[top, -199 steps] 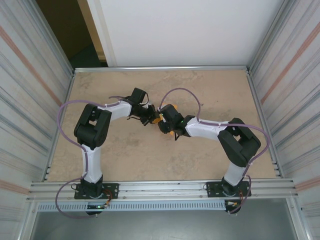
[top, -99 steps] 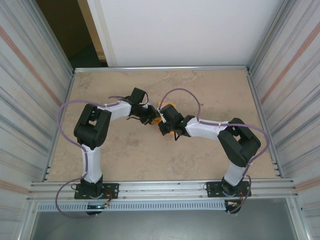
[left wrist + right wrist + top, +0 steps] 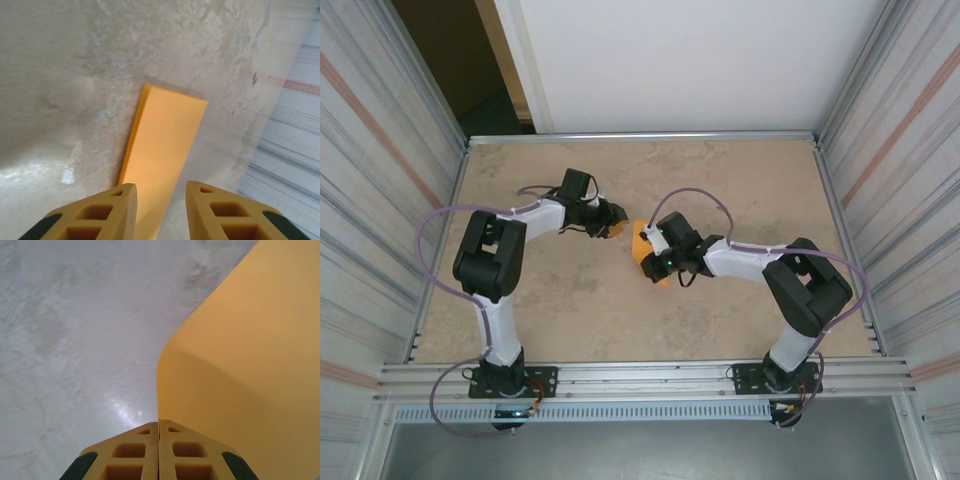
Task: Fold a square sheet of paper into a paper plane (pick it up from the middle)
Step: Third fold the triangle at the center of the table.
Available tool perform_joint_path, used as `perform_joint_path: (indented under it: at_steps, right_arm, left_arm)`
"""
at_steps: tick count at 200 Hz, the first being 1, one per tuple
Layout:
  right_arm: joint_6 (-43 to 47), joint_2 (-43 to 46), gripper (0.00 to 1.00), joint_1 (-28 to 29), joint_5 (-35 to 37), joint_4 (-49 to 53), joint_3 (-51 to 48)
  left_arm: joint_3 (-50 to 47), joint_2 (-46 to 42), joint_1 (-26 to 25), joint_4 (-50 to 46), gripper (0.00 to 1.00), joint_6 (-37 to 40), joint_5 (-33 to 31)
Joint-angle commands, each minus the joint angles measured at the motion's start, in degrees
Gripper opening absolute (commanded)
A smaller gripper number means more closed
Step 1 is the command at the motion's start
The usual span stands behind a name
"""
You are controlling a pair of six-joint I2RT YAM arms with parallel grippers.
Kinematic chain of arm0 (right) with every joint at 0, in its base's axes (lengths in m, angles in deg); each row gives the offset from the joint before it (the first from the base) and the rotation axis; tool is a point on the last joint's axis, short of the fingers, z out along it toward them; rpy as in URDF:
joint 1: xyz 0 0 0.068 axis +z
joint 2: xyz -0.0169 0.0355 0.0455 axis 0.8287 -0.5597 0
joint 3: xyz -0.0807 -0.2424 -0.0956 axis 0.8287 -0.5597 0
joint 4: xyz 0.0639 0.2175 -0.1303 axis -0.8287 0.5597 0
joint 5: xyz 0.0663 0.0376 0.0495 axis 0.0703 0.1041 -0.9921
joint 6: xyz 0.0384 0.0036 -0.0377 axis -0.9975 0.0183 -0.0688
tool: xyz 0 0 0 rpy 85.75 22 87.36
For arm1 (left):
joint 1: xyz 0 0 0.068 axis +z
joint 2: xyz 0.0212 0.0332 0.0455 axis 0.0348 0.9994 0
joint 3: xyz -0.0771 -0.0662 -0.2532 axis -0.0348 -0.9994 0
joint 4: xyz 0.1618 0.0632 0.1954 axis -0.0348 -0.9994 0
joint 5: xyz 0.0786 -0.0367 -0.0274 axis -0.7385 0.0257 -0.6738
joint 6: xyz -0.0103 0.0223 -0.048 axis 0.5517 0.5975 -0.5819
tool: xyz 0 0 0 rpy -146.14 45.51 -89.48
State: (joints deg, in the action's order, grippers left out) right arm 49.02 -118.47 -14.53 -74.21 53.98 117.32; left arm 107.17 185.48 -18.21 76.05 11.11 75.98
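Tabletop: pale, mottled surface, with both arms reaching in toward its middle.
Orange sheet of paper: lay near the middle of the tabletop, between the two pincers; in the left wrist view it showed as a narrow folded oblong with a doubled edge along its left side.
Left pincer: jaws stood a little apart and held nothing; in its own camera the paper lay flat on the tabletop just ahead, its near end running in behind the gap between the fingertips.
Right pincer: fingertips pressed together, pinching the edge of the paper.
Paper at the right pincer: rose from the seam between the fingertips and curved away to the right, lifted off the tabletop there.
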Motion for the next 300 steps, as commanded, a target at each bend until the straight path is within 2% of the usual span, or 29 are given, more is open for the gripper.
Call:
perform_joint_path:
  at_steps: [1, 65, 169, 300]
  right_arm:
    - [-0.8, 2.4, 0.07, -0.5, -6.9, -1.6, -1.2]
    - [-2.7, 3.7, 0.07, -2.0, -10.6, -3.6, -4.0]
    - [-8.1, 2.8, 0.07, -5.8, -8.7, -4.5, -5.0]
    - [-9.1, -1.3, 0.05, -6.6, -4.6, -1.1, -1.5]
  left_arm:
    - [1.9, -0.4, -2.0, 1.0, 0.32, 2.3, 1.6]
    - [8.5, 7.7, -6.5, -4.5, 0.25, 4.6, 1.3]
    - [15.2, 15.3, -7.5, -18.6, 0.21, 11.5, -5.2]
    - [16.3, 16.1, -8.0, -19.3, 0.17, 12.9, -4.0]
